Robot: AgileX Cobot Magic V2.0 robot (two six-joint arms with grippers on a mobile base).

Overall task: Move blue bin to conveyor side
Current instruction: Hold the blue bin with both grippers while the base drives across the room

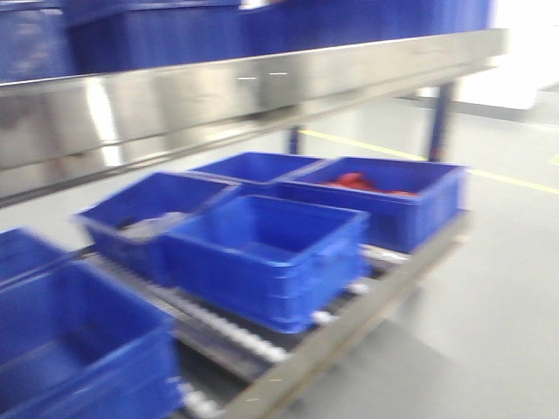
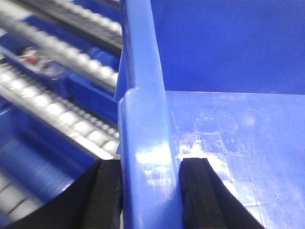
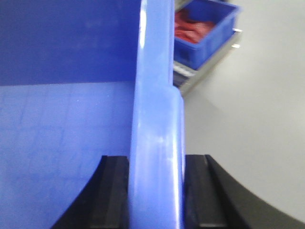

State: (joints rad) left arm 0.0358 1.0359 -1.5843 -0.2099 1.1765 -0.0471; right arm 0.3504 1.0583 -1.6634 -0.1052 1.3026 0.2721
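Transport step: blue bin [image 2: 143,119] gripped on both sides.
Opposite rims are clamped by the left fingers [image 2: 202,191] and right fingers [image 3: 114,191]. The bin is held just beside the conveyor [image 2: 62,109] rollers — a level, matched set-down is judged next.

At the bottom of the left wrist view, the left gripper [image 2: 148,169] has two matte black fingers [image 2: 202,195] with flat inner faces and outward-curving backs. The right gripper [image 3: 156,164] looks alike, with blocky black pads [image 3: 198,191].

Glossy blue bin [image 2: 143,157] — empty, thick-rimmed — just beside the roller conveyor [image 2: 71,123].
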